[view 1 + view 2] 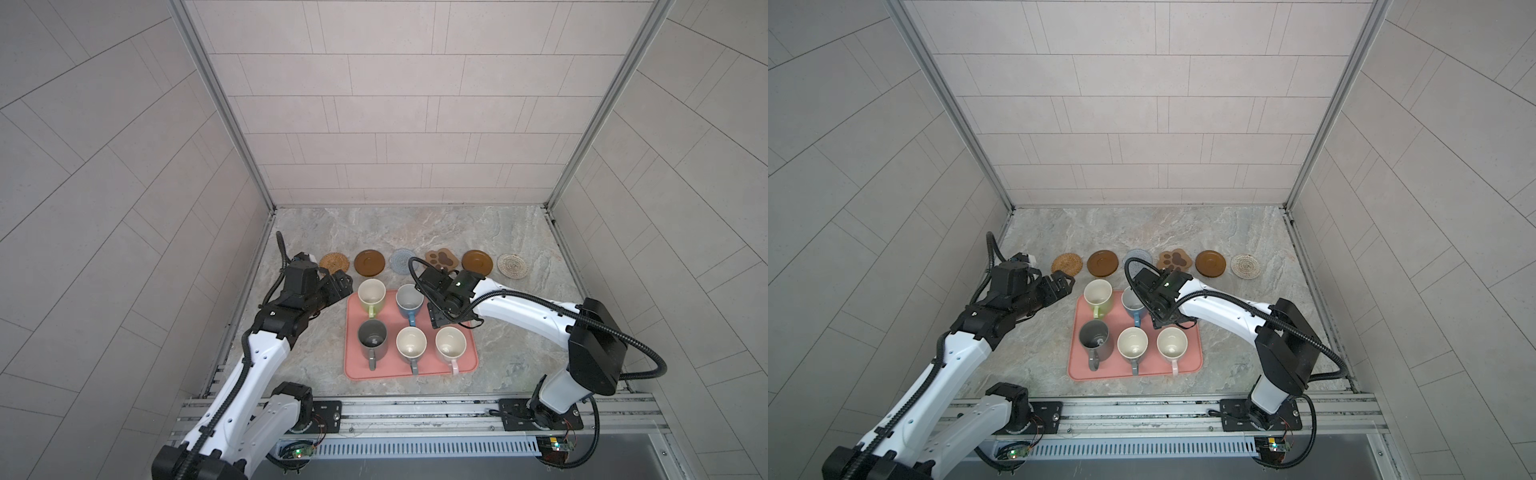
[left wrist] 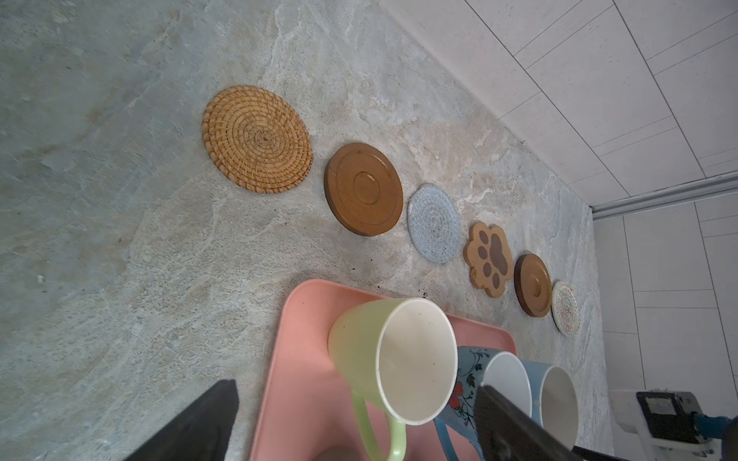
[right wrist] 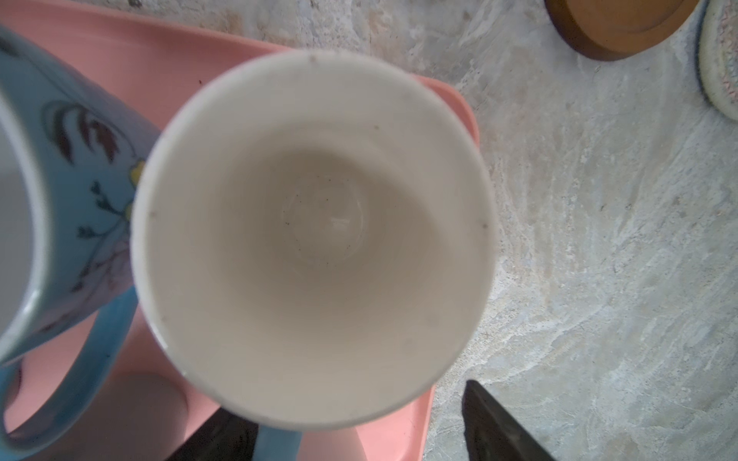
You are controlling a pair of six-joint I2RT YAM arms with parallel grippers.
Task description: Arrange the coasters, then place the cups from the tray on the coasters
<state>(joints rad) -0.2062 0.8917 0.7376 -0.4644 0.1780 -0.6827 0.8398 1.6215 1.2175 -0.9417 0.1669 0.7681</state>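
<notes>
Left gripper [image 2: 355, 386], jaws wide and empty, near the green cup [image 1: 371, 293] on the tray [image 1: 395, 374]; right gripper [image 3: 347, 399], jaws parted, unclasped, straddles the handle side of a blue cup [image 3: 311, 239]

left end effector [image 2: 353, 395] gaping, right one [image 3: 355, 407] parted

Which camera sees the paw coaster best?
The left wrist view: the paw coaster lies whole and large there, toe marks clear. Both top views show it small and far off. The right wrist view misses it.
</notes>
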